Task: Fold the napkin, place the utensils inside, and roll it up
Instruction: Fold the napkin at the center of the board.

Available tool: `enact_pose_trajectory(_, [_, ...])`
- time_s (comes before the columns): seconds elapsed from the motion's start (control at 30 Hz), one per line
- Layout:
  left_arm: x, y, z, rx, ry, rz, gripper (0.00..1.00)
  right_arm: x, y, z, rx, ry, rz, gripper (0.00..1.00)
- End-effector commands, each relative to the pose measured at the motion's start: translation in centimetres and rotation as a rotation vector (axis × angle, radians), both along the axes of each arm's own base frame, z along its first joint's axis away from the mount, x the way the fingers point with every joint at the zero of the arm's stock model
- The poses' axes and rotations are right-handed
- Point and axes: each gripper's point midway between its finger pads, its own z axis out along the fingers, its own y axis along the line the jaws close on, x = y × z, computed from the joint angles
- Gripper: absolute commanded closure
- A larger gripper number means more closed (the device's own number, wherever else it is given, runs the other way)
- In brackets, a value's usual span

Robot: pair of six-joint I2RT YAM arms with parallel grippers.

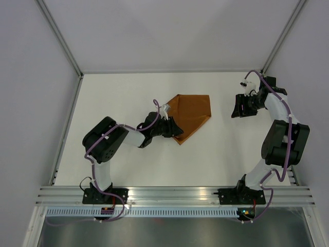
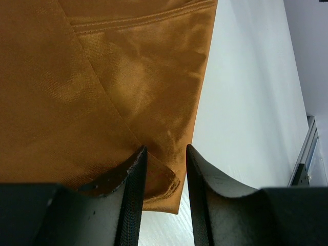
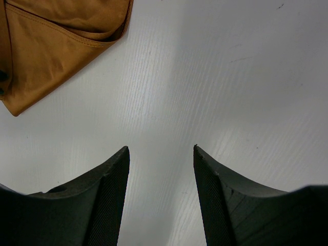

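Two pincers show, and your left pincer (image 2: 164, 149) is the one that counts. Its jaws stand partly apart, astride the near corner of the napkin (image 2: 102, 92), with a turned-over flap of cloth in the gap and no pinch that you can see. From those jaws the cloth spreads away toward the upper left of the wrist frame, its free edge running up just right of the gap.

In the overhead view the napkin lies folded in mid-table. Its long axis slants from the broad upper-right end down to a tip at lower centre, and that tip lies just beside the left pincer.

Your right pincer (image 1: 240, 106) hangs partly open and empty over bare table (image 1: 128, 92), well apart from the cloth, which lies to its left. So your left arm is the nearer one.

No knife shows in any view; treat it as hidden or out of frame.
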Motion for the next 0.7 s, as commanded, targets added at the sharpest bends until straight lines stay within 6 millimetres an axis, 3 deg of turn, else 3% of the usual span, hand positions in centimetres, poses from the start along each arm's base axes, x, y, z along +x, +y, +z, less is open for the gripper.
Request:
enact_pose_trajectory(0.0, [0.0, -0.7, 0.4, 0.001, -0.009, 0.000, 0.59, 0.2, 0.0, 0.9, -0.002, -0.040, 0.015, 0.41])
enact_pose_trajectory(0.17, [-0.1, -1.0, 0.6, 0.000, -0.018, -0.008, 0.58, 0.3, 0.0, 1.0, -0.004, -0.041, 0.018, 0.41])
enact_pose_trajectory(0.33, [0.2, -1.6, 2.3, -0.027, -0.052, -0.023, 0.58, 0.3, 0.0, 1.1, -0.009, -0.046, 0.017, 0.41])
enact_pose_trajectory(0.67, [2.2, -2.9, 9.2, -0.085, -0.179, -0.029, 0.56, 1.3, 0.2, 2.1, -0.017, -0.064, 0.026, 0.40])
